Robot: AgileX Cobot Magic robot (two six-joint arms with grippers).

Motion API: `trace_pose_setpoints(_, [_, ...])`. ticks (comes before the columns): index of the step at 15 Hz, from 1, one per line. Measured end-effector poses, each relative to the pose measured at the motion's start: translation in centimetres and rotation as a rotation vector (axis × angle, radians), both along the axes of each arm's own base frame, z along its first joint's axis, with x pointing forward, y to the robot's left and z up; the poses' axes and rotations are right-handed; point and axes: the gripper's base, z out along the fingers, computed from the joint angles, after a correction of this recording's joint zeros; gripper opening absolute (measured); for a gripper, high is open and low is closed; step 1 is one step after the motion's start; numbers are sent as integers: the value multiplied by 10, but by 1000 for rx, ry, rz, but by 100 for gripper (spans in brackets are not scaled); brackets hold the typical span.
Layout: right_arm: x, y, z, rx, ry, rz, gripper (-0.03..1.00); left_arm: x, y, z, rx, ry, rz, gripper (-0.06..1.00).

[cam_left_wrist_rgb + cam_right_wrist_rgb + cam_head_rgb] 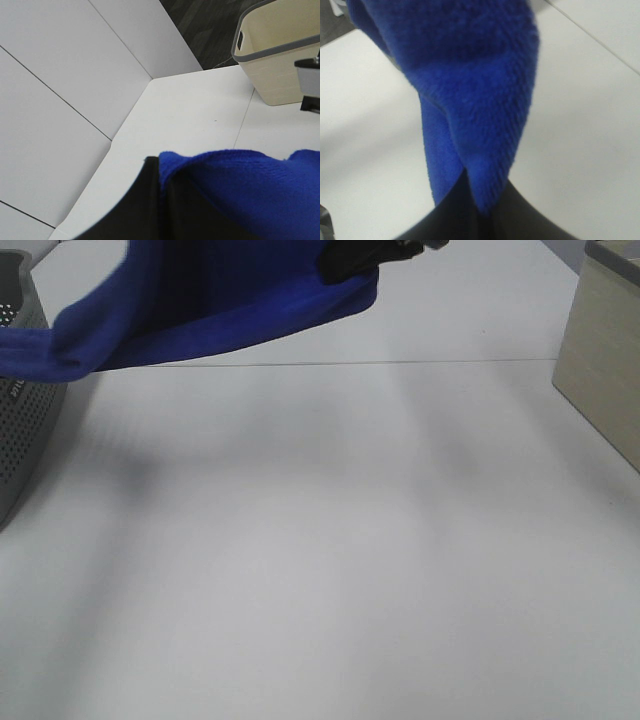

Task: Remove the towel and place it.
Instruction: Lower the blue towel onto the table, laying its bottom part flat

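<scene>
The towel (pixel 230 310) hangs slung between the two grippers, the right gripper (pixel 476 215) clenched on one end and the left gripper (pixel 162 197) pinching the other. To lay it flat on the table (pixel 320 560) beneath them, I'd lower both level and spread apart, away from the grey basket (pixel 20 420).

The towel (pixel 230 320) is plush, fuzzy cloth, the table (pixel 330 560) smooth matt white, and the perforated grey basket (pixel 25 410) looks like plastic.
</scene>
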Motion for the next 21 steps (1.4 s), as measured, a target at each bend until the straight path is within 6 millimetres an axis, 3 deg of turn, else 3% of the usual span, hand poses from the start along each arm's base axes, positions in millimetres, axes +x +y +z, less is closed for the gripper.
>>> trace_pose_setpoints(4, [11,-18,53,-137,-112,-204,2,20,0,-7,-75,-25,69,0])
trace_pose_setpoints(7, [15,-29,108,-149,-353,-296,2,34,2,-9,-120,-75,141,0])
trace_pose_setpoints(8, [17,-32,114,-159,-404,-311,2,34,3,-9,-103,-100,145,0])
trace_pose_setpoints(13, [30,-35,124,-176,-603,-354,2,45,4,-13,-37,-193,171,0])
trace_pose_setpoints(18, [76,-25,106,-112,-831,-442,2,76,15,-27,-121,-283,374,0])
trace_pose_setpoints(21, [94,-21,103,-52,-979,-497,2,96,19,-42,-140,-315,473,0])
